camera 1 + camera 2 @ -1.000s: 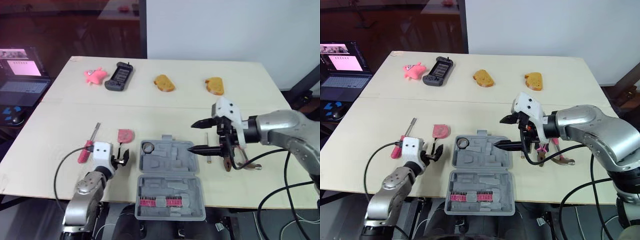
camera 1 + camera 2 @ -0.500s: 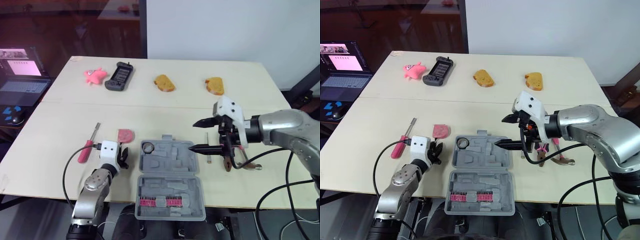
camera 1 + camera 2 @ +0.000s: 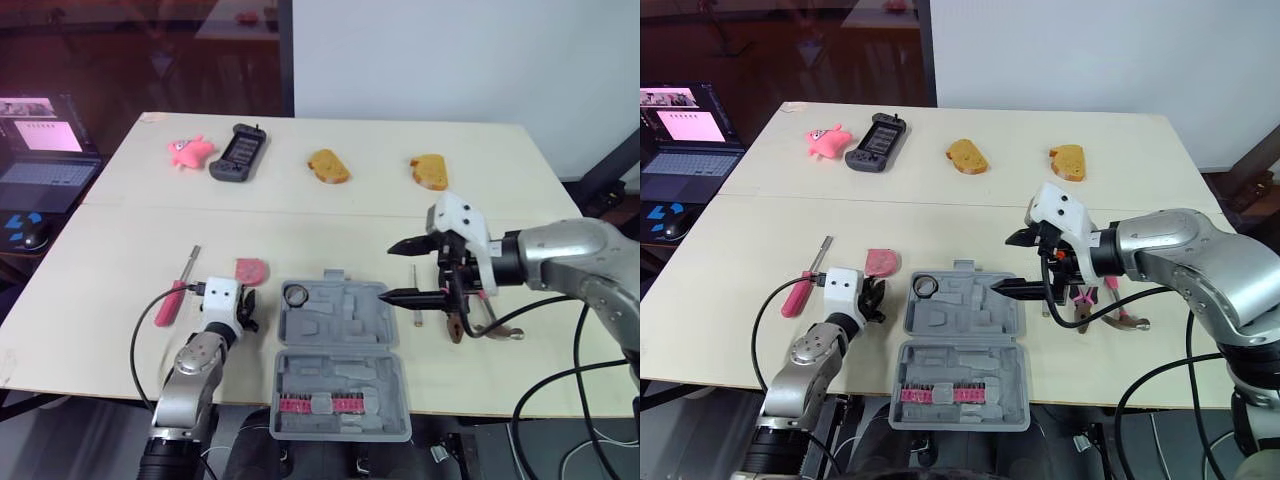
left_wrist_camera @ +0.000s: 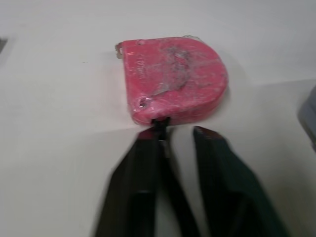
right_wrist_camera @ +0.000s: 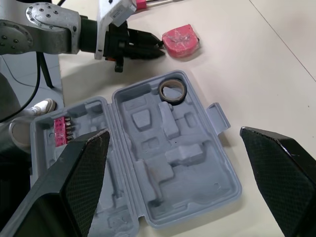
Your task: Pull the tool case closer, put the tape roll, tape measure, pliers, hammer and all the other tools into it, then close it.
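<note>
The grey tool case [image 3: 340, 350] lies open at the table's front edge, with the tape roll [image 3: 296, 294] in a pocket of its far half and red bits in its near half. Left of it lies the pink tape measure [image 4: 173, 79], and my left gripper [image 3: 245, 312] is still slightly open and closing, with its tips right at the measure's near edge. The red screwdriver [image 3: 175, 295] lies further left. My right gripper [image 3: 402, 270] hangs open above the case's right edge with nothing between its fingers. The pliers [image 3: 1080, 305] and hammer [image 3: 1125, 320] lie right of the case, partly behind that arm.
Along the far side sit a pink toy [image 3: 190, 150], a black handheld console [image 3: 237, 153] and two yellow bread-like pieces [image 3: 328, 166] [image 3: 429, 171]. A laptop [image 3: 40, 150] stands off the table's left. Black cables trail from both arms.
My left gripper has moved forward and right up to the tape measure, and its fingers have mostly closed. The right arm has barely shifted.
</note>
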Action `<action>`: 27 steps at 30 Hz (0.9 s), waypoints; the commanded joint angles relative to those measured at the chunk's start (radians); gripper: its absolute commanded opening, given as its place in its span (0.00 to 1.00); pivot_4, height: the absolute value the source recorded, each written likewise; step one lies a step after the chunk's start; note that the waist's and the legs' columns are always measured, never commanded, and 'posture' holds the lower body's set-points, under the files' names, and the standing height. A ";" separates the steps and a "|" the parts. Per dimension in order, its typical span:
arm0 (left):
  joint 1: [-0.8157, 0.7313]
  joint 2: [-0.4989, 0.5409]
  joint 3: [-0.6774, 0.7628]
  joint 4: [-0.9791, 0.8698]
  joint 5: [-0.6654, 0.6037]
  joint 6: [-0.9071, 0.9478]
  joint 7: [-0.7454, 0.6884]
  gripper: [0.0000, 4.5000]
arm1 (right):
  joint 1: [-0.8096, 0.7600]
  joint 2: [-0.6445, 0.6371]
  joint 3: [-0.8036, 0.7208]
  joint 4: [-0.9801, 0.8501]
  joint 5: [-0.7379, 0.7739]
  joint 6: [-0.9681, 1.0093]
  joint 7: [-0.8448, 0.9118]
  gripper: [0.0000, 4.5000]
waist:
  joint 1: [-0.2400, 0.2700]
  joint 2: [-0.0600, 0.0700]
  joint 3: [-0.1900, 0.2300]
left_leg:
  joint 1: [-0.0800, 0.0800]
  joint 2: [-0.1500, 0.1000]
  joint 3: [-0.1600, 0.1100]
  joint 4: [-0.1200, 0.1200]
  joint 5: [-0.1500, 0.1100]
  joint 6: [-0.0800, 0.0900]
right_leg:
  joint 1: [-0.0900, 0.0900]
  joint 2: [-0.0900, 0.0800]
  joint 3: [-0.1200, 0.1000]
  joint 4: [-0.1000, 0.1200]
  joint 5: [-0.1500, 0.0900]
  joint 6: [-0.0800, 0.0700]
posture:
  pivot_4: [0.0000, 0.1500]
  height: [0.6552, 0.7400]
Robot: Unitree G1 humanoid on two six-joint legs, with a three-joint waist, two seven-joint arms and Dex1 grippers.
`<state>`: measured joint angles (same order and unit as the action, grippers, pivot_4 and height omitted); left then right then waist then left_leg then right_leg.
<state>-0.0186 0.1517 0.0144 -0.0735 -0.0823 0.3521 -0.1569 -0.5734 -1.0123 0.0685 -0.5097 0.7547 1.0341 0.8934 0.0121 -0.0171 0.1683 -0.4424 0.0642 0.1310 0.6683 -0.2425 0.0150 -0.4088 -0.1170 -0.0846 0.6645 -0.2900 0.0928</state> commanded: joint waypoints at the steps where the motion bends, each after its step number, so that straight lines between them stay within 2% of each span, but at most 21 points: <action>1: 0.004 -0.002 -0.004 -0.009 -0.005 -0.023 -0.014 0.01 | -0.009 -0.016 -0.036 -0.018 -0.008 -0.007 0.005 1.00 | 0.000 0.000 0.000 | 0.000 0.000 0.000 0.000 0.000 0.000 | 0.000 0.000 0.000 0.000 0.000 0.000 | 1.00 0.75; 6: 0.092 0.029 -0.008 -0.104 -0.033 0.014 -0.077 0.01 | 0.001 -0.008 -0.037 -0.021 -0.007 -0.007 0.003 1.00 | -0.004 0.000 0.000 | 0.000 0.000 0.000 0.000 0.000 0.000 | 0.000 0.000 0.000 0.000 0.000 0.000 | 1.00 0.75; 15: 0.377 0.128 0.038 -0.334 -0.078 0.071 -0.154 0.01 | 0.008 0.020 -0.014 -0.017 -0.008 -0.012 0.004 1.00 | -0.016 0.000 0.000 | 0.000 0.001 0.000 -0.001 0.000 0.000 | -0.001 -0.002 0.000 -0.001 -0.002 -0.004 | 1.00 0.75; 19: 0.503 0.177 0.082 -0.381 -0.108 0.060 -0.200 0.01 | -0.003 0.035 0.006 -0.007 -0.012 -0.014 0.014 1.00 | -0.028 0.001 0.000 | 0.000 0.001 0.000 -0.002 -0.001 0.000 | -0.001 -0.002 0.000 -0.002 -0.002 -0.004 | 1.00 0.75; 27: 0.663 0.205 0.116 -0.463 -0.134 0.051 -0.235 0.01 | -0.005 0.054 0.027 0.003 -0.021 -0.018 0.040 1.00 | -0.027 0.001 0.000 | 0.000 0.001 0.000 -0.003 -0.001 0.000 | -0.005 -0.002 0.000 -0.004 -0.003 -0.005 | 1.00 0.75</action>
<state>0.6068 0.3467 0.1221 -0.5224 -0.2102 0.4012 -0.3811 -0.5603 -0.9601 0.1042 -0.5002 0.7379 1.0319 0.9234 -0.0152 -0.0160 0.1680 -0.4427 0.0651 0.1311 0.6655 -0.2435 0.0148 -0.4139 -0.1193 -0.0842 0.6601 -0.2929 0.0876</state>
